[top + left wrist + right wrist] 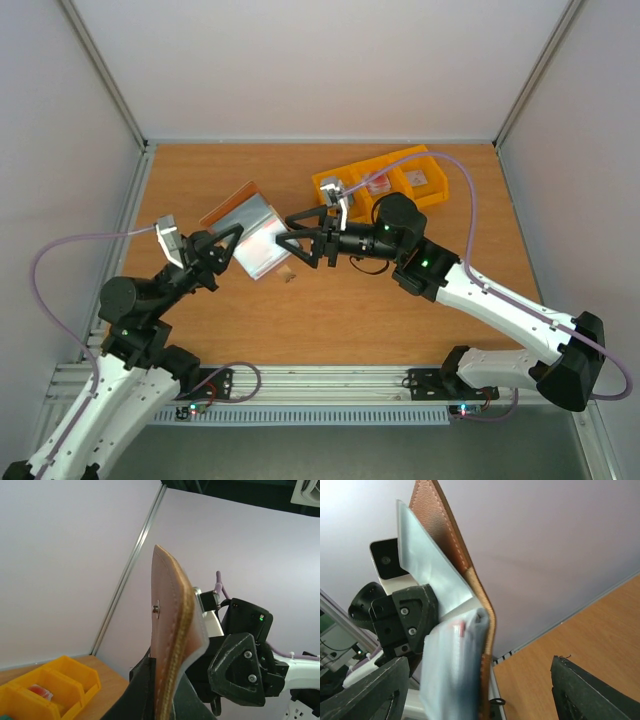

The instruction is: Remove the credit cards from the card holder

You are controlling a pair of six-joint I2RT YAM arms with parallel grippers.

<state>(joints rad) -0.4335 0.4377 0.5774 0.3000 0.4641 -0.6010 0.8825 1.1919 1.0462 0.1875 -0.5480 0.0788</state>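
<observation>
The brown leather card holder (pixel 247 232) stands open above the wooden table (pixel 400 300), its grey-blue lining facing the top camera. The left gripper (pixel 230 248) is clenched on the holder's left edge. The right gripper (pixel 284 230) faces the holder from the opposite side with its jaws released and spread wide. In the right wrist view its two fingers (pixel 365 690) stand well apart from the leather.

A touch of red shows inside the lining pocket (pixel 461 627), most likely a credit card (pixel 262 238) lodged in the holder. A small brown tab sticks out from the holder, on the side toward the arm bases.

Beyond the holder, behind the right gripper's wrist, sits a yellow three-part bin (pixel 345 180). Its middle compartment holds a red-and-pale piece (pixel 378 183), and the compartment farthest from the holder holds a pale item too small to identify.
</observation>
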